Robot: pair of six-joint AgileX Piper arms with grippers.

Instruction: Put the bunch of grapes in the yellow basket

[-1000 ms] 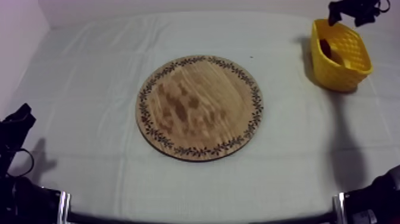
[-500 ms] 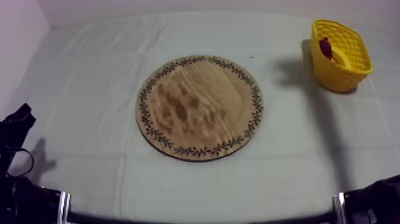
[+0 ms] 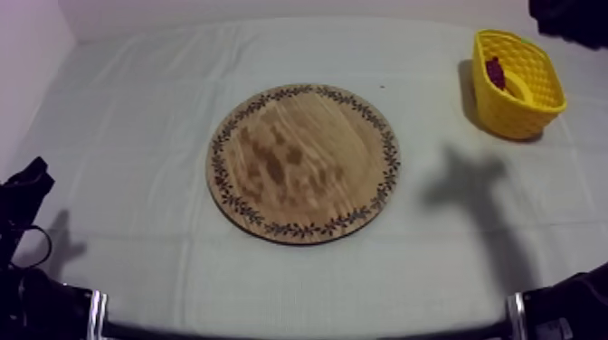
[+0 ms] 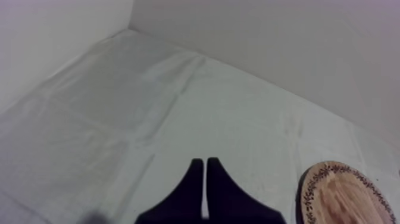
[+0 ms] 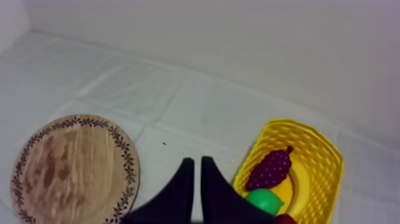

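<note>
The bunch of grapes (image 5: 271,168), dark purple-red, lies inside the yellow basket (image 5: 318,164) next to a green pear (image 5: 265,201) and a small red fruit (image 5: 286,219). From above, the grapes (image 3: 494,72) show against the basket's (image 3: 520,113) left inner wall at the far right of the table. My right gripper (image 5: 194,159) hangs high at the table's far right corner, beyond the basket, its fingers together in a narrow wedge holding nothing. The round wooden board (image 3: 303,163) is bare. My left gripper (image 4: 204,161) is shut and rests low at the table's left.
Part of my right arm (image 3: 568,20) shows dark at the far right corner above the basket, and its shadow (image 3: 470,176) falls on the cloth right of the board. The cloth's left half lies bare up to the back wall.
My right gripper has lifted away from over the basket and its fingers have closed from wide open. The grapes stay in the basket. The left arm has not moved.
</note>
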